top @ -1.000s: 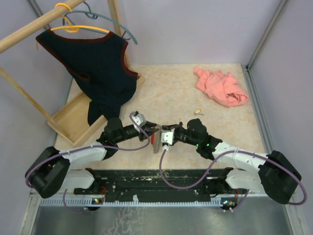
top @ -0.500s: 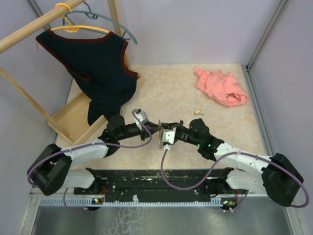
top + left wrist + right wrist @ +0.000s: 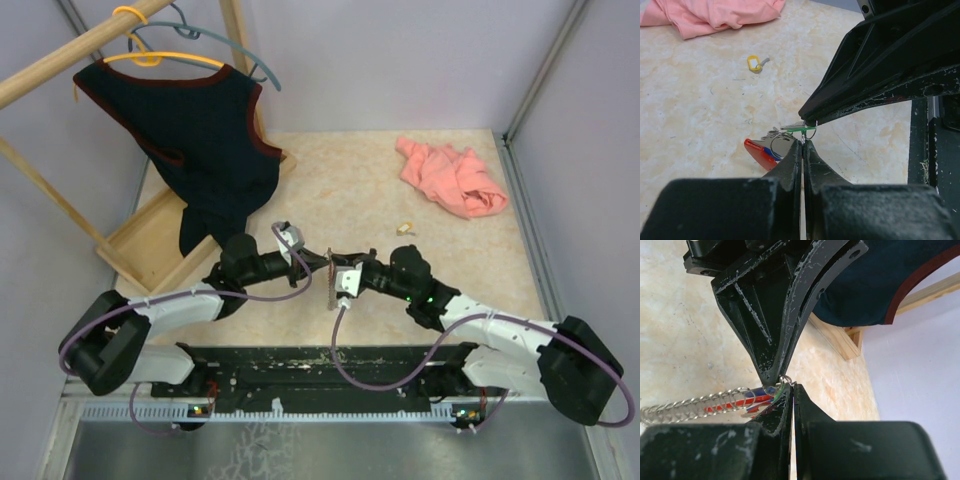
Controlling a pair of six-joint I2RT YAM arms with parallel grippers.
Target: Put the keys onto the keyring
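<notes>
Seen from above, the left gripper (image 3: 320, 262) and right gripper (image 3: 342, 268) meet tip to tip at lower centre, and the keyring (image 3: 331, 285) is only a thin strip hanging between them. The left wrist view shows its own fingers pressed together on the wire loop, the red tag (image 3: 760, 152) just lower left of them, and a yellow-tagged key (image 3: 755, 63) on the table (image 3: 700, 110) at upper left, below the pink cloth (image 3: 710, 15). Only the right wrist view shows the silvery coil (image 3: 690, 407) trailing to lower left, with its fingers also clamped on the ring's end.
</notes>
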